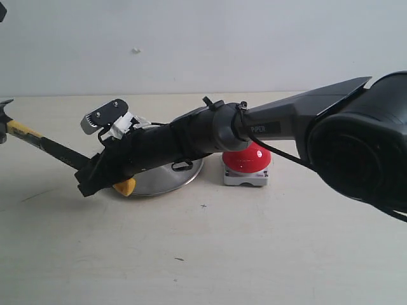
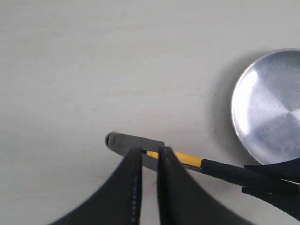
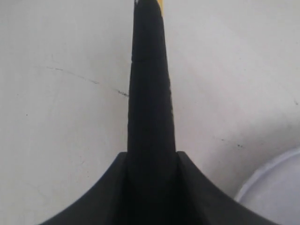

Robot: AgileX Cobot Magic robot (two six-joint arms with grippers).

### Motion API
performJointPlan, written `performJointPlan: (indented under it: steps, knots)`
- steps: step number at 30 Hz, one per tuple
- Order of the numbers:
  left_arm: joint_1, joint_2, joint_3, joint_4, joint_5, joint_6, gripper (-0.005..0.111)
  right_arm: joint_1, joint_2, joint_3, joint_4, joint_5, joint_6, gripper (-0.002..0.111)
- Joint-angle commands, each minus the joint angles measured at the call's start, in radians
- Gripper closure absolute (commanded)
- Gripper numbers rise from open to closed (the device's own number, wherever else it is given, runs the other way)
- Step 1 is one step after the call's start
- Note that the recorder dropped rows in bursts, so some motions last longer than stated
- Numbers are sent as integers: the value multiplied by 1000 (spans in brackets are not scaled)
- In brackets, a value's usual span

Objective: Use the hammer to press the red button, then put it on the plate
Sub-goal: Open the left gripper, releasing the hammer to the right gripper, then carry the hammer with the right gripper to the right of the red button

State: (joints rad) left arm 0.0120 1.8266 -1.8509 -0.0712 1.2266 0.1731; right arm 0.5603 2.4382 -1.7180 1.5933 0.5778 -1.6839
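The hammer (image 1: 44, 145) hangs tilted above the table, its dark head (image 1: 5, 114) at the far left edge and its yellow butt (image 1: 125, 187) low by the plate (image 1: 159, 181). My right gripper (image 1: 95, 175) reaches across from the right and is shut on the black handle (image 3: 150, 93) near the butt. My left gripper (image 2: 150, 157) has its two fingers close together over the spot where the yellow neck (image 2: 185, 158) meets the head (image 2: 126, 141); whether they pinch it is unclear. The red button (image 1: 251, 160) sits behind my right arm, right of the plate.
My right arm (image 1: 267, 127) spans the scene from the right edge to the plate and hides part of the button and the plate's back rim. The shiny plate (image 2: 269, 108) lies beside the hammer in the left wrist view. Bare table (image 1: 210, 254) lies in front.
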Motion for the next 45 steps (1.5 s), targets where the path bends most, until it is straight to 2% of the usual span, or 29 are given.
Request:
performJointPlan:
  steps: [1,6,10,13,18,24,27,31,34,38,43,45]
  knots:
    - [29,-28,-10,9,-5,-13,107,-1,-30,-14,54,41,-12,108]
    - [86,-40,-10,3,-5,-33,107,-1,-85,-14,-25,-4,64,108]
    - [117,-49,48,-19,-38,-38,107,-1,-149,-14,-287,-61,281,108]
    - [134,-78,177,-98,-188,-19,107,-3,-195,-14,-437,-77,406,108]
    - [141,-138,428,-205,-478,10,107,-10,-274,-7,-574,-88,571,108]
    - [158,-237,674,-230,-813,6,107,-58,-393,151,-650,-207,666,108]
    - [189,-307,752,-265,-900,6,107,-96,-464,253,-650,-251,666,108]
    - [208,-379,818,-296,-918,6,107,-120,-574,400,-650,-332,666,108]
    - [183,-419,906,-397,-964,10,107,-121,-670,495,-650,-372,666,108]
    - [105,-449,1052,-422,-1112,5,107,-121,-806,637,-642,-438,717,108]
    - [-44,-456,1222,-442,-1334,-6,107,-121,-1007,851,-642,-555,789,108]
    - [-99,-456,1276,-442,-1415,-60,107,-121,-1077,930,-642,-587,812,108]
